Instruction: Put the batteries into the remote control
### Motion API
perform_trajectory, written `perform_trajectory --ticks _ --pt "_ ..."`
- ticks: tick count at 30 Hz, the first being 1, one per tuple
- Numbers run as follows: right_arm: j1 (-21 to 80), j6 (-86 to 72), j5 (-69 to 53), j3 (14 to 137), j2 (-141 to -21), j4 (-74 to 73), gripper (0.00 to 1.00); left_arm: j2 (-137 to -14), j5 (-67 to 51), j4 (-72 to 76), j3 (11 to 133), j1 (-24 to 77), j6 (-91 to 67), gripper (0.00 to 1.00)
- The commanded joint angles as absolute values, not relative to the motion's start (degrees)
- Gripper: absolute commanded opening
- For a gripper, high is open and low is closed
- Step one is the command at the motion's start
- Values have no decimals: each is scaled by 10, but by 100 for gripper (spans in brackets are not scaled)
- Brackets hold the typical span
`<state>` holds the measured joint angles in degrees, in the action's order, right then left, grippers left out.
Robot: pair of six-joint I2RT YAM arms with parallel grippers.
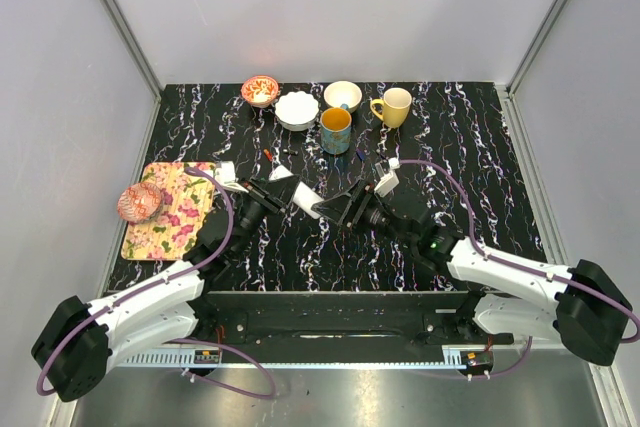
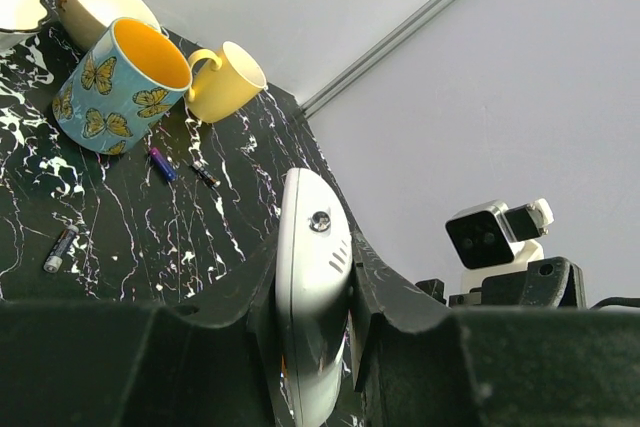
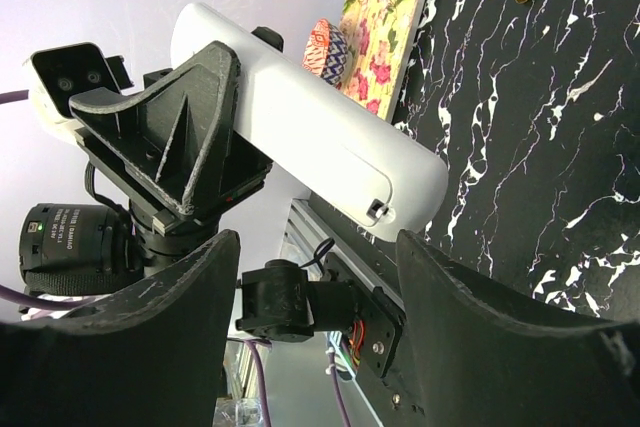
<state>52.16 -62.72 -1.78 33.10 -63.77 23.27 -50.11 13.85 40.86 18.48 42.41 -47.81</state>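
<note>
The left hand is pinching the remote control near one end. It holds the remote up off the desk, in the middle of the scene and near the arms, with the free end pointing right. The right hand is spread wide, its fingertips just short of that free end and not touching it. Neither hand has a battery. A grey battery, a purple battery and a dark battery lie loose on the desk farther out, near the butterfly mug.

The step in hand looks like taking a second grip on the free end, probably to open or turn up the battery side. The right wrist view shows a small notch at that end, but I cannot tell whether a cover sits there.

To do this well, the right hand should close squarely across the narrow sides of the bar, centred on it. The plastic is smooth and rounded, so a skewed squeeze could twist it or pop it out. The fingers should stay off the face that has to open. The left hand ought to keep its pinch firm until the right one is seated. The two hands are very near each other, so the close should be slow to avoid a knock.
</note>
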Motion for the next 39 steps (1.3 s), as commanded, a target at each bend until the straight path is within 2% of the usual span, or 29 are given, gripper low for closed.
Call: perform_trajectory --ticks 1,39 --pt "513 -627 -19 331 -642 263 70 -502 138 468 191 426 -469 0" --pt "508 -621 -32 350 -662 283 70 -518 142 461 192 463 -424 0"
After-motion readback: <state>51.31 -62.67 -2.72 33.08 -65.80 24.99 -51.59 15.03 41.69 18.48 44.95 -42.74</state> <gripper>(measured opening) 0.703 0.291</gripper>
